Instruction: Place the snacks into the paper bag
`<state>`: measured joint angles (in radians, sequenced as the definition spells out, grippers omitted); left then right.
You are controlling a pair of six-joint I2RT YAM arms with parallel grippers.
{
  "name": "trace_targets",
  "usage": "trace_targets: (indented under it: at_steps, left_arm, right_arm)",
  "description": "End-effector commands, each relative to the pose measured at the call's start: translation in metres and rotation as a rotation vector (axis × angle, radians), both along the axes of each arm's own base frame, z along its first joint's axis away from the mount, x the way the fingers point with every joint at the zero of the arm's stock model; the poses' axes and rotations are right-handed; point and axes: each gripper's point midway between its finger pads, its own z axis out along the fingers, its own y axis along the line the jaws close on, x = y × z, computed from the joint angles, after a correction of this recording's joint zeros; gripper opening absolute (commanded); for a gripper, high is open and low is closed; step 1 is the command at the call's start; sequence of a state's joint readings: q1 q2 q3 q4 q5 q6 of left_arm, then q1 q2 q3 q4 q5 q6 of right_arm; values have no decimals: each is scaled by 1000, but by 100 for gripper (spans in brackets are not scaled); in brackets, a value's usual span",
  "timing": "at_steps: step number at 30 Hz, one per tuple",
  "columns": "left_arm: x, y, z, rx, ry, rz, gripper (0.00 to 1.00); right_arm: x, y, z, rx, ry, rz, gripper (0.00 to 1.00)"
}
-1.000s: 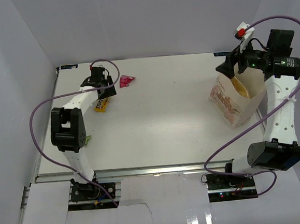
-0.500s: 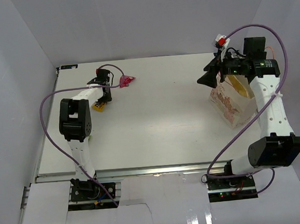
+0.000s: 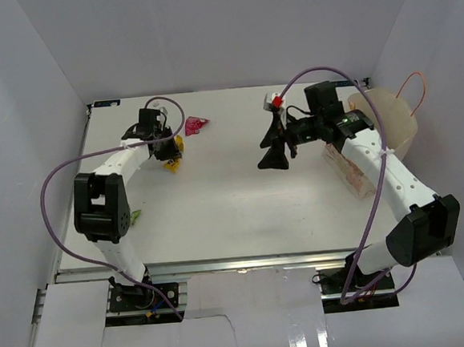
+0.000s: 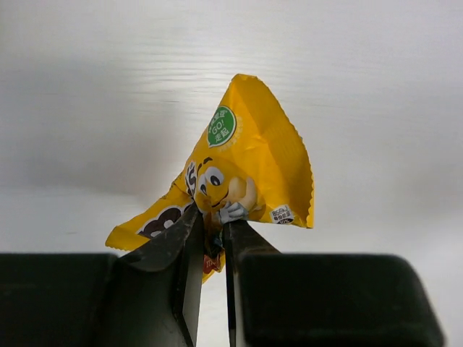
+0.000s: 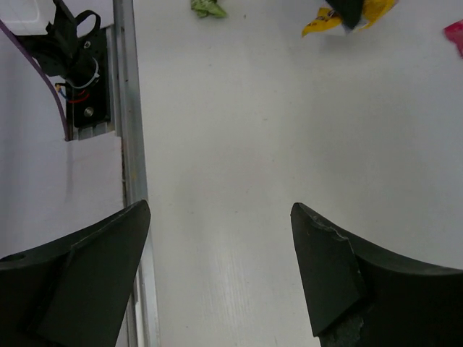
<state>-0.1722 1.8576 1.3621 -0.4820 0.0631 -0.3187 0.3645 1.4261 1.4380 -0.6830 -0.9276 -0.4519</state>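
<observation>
My left gripper (image 4: 213,213) is shut on a yellow candy pack (image 4: 253,166), pinching its crumpled lower edge. From above, that pack (image 3: 172,163) hangs under the left gripper (image 3: 166,146) at the table's far left. A pink wrapper (image 3: 195,126) lies just right of it, and a light green packet (image 3: 136,216) lies by the left arm. The tan paper bag (image 3: 384,113) stands at the far right, its patterned side facing the middle. My right gripper (image 3: 274,150) hovers open over the table's middle, left of the bag; nothing sits between its fingers (image 5: 221,210).
The right wrist view looks across the table to the green packet (image 5: 208,9), the yellow pack (image 5: 318,27) and the pink wrapper (image 5: 456,35). A metal rail (image 5: 130,144) runs along the near table edge. White walls close in three sides.
My left gripper closed on the yellow candy pack and shifted slightly with it. The right arm swung from above the paper bag leftward to the table's middle.
</observation>
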Motion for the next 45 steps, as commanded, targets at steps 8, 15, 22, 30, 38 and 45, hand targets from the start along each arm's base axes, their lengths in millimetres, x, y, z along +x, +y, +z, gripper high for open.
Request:
trace_targets:
  at_steps: [8,15,22,30,38,45]
  left_arm:
    - [-98,-139,143,-926,-139,-438,11]
    - [-125,-172,162,-967,-118,-528,12]
    - [-122,-182,170,-976,-124,-521,13]
    - [-119,-183,181,-989,-144,-515,14]
    - [-117,-183,187,-1006,-155,-507,14]
    - [-111,-178,184,-1004,-162,-463,20]
  right_arm:
    - [2,73,-38,166,-5,125,91]
    - [31,100,-37,192,90,-52,91]
    - [36,128,-61,82,147,-300,91]
    - [50,118,-78,23,136,-449,96]
    - [46,124,-85,17,154,-437,85]
    - [39,120,-74,26,119,-410,50]
